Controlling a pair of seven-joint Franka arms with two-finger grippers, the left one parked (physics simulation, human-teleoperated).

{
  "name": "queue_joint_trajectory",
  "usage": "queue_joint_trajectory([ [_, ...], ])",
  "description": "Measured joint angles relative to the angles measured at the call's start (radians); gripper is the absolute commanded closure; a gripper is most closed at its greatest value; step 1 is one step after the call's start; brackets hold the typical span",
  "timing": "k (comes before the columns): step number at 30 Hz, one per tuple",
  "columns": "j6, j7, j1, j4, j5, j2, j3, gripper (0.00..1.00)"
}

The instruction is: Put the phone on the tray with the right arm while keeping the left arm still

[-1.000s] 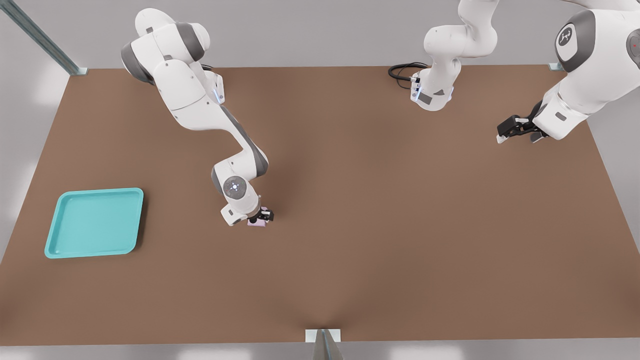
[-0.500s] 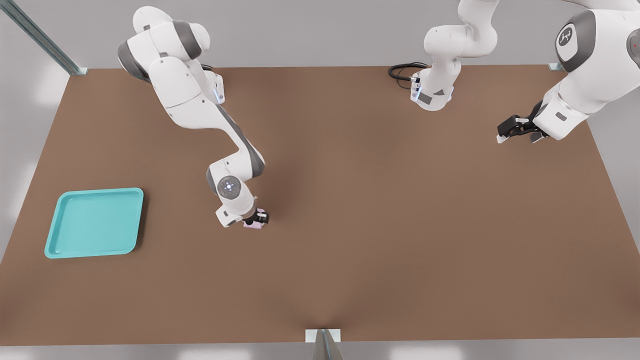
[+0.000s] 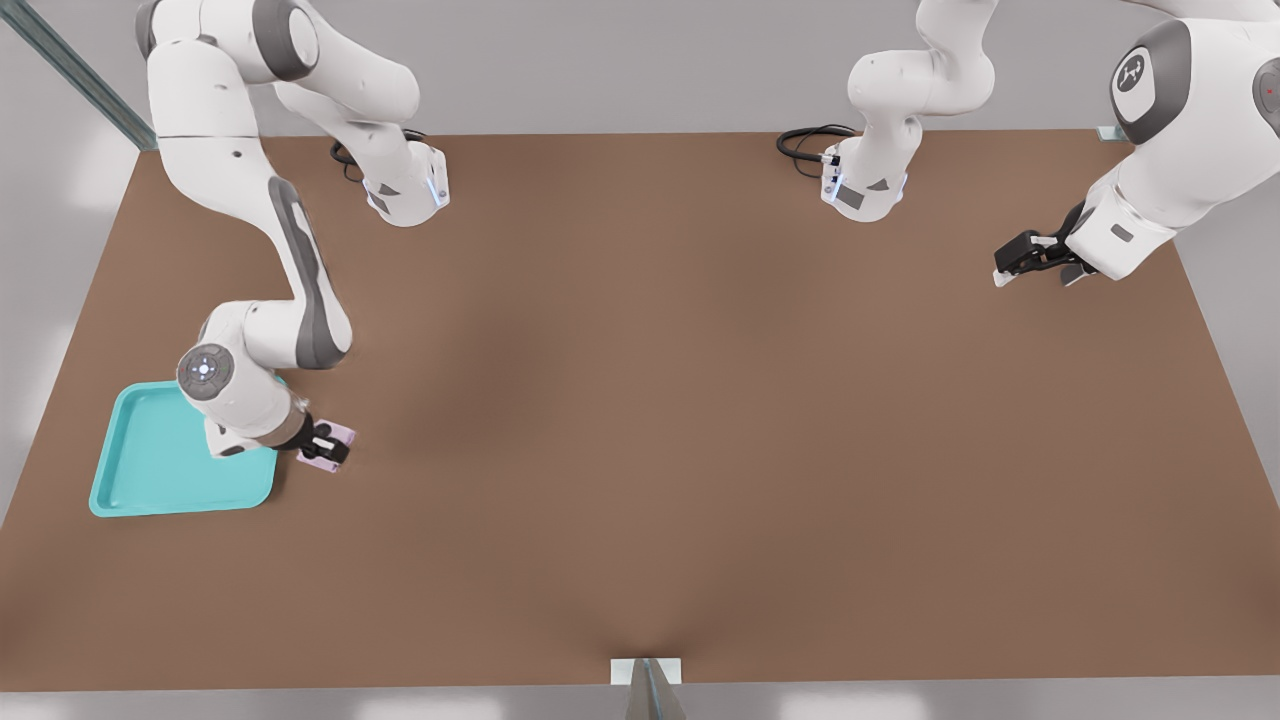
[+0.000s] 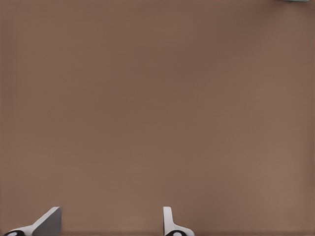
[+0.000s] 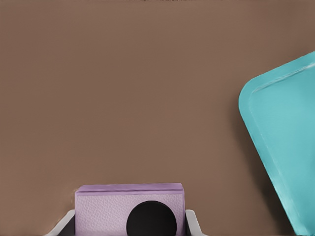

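Note:
The pale lilac phone point(image 3: 334, 446) hangs in my gripper point(image 3: 326, 447), which is shut on it just off the tray's front-view right edge, above the brown table. In the right wrist view the phone point(image 5: 129, 208) shows one black round lens, with a fingertip on each side. The turquoise tray point(image 3: 150, 470) lies at the front view's left, and the right arm's wrist and forearm hang over its upper right part. A corner of the tray point(image 5: 288, 162) also shows in the right wrist view.
The brown table point(image 3: 700, 420) fills the scene. Both arm bases stand at its far edge, with a black cable point(image 3: 805, 140) by each of them. A metal bracket point(image 3: 646, 675) sits at the near edge.
The right arm has swung far toward the front view's left, carrying the phone from mid-table to beside the tray's right edge. The tray has not moved.

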Motion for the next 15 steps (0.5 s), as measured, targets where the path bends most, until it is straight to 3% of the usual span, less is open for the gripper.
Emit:
queue_joint_trajectory([
  [5, -0.028, -0.216, -0.199, 0.010, 0.025, 0.015, -0.029, 0.25],
  [8, -0.033, -0.354, -0.293, 0.097, 0.041, 0.120, -0.039, 0.24],
  [15, -0.005, -0.615, -0.326, 0.167, 0.050, 0.264, -0.035, 0.21],
])
